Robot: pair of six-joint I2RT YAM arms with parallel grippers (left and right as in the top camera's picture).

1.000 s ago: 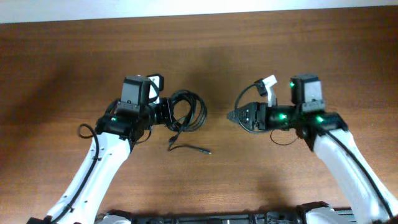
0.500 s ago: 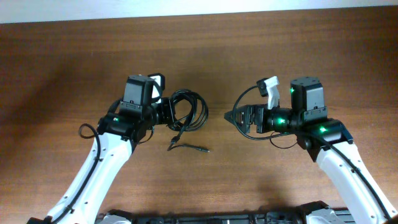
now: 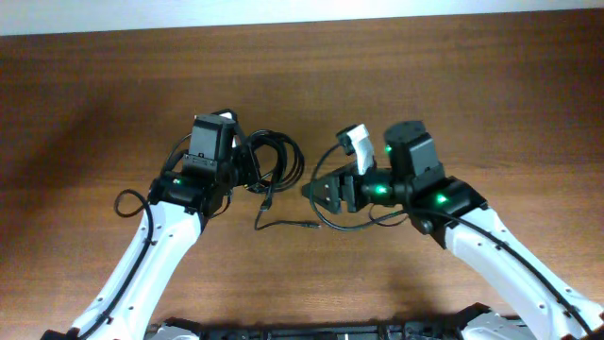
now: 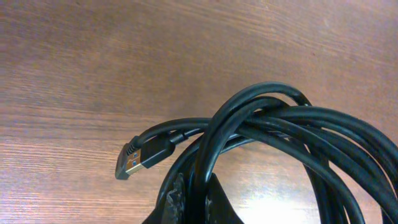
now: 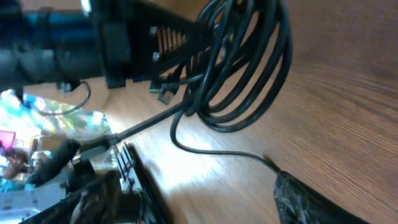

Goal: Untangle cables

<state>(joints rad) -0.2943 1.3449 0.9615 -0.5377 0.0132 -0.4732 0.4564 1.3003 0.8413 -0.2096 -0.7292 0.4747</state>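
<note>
The cables (image 3: 279, 159) are a coil of black cord left of the table's centre, with a thin tail (image 3: 283, 224) trailing toward the front. My left gripper (image 3: 247, 176) is shut on the coil's left side. In the left wrist view its fingers (image 4: 180, 198) pinch one strand of the cables (image 4: 292, 134), and a USB plug (image 4: 140, 157) hangs in the air beside them. My right gripper (image 3: 316, 192) is open just right of the coil, holding nothing. In the right wrist view it (image 5: 199, 193) faces the coil (image 5: 249, 68), and the thin tail (image 5: 224, 152) runs between its spread fingertips (image 5: 305, 202).
The brown wooden table (image 3: 491, 85) runs to a pale edge at the back. The left arm (image 5: 62, 43) fills the top left of the right wrist view. A thick black wire (image 3: 127, 200) loops off the left arm's wrist.
My right arm has swung left across the table and now sits close to the coil and its tail. The left gripper stays shut on the coil, which shifted slightly.
</note>
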